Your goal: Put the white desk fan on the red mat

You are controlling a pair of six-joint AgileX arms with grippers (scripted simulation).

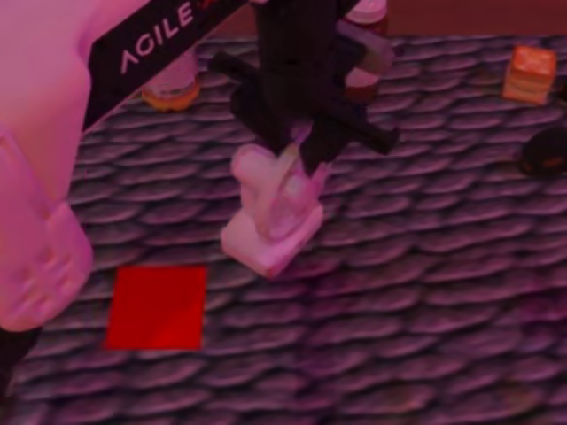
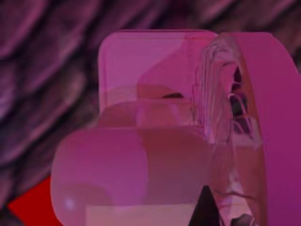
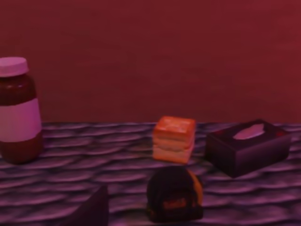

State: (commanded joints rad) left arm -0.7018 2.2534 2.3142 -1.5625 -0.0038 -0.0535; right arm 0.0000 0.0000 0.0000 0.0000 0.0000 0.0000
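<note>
**Left gripper on the fan, mat apart at lower left**

In the top view the left arm reaches in from the upper left of the frame, and its left gripper (image 1: pixel 297 159) sits at upper centre, fingers closed onto the upper part of the white desk fan (image 1: pixel 273 217). The fan is just above the middle of the frame, leaning a little, its blocky base toward the lower left; whether that base touches the table (image 1: pixel 425 292) I cannot tell. The red mat (image 1: pixel 157 307) lies flat at lower left — apart from the fan, with bare patterned surface between them.

The left wrist view is filled by the white desk fan (image 2: pixel 141 160) seen close, its grille ring at one side, and a corner of the red mat (image 2: pixel 33 207) shows beyond it.

The right gripper is out of sight. The right wrist view shows a jar (image 3: pixel 18 110), an orange box (image 3: pixel 173 139), a dark tissue box (image 3: pixel 248 146) and a dark round object (image 3: pixel 175 194) — all resting on the table.
</note>
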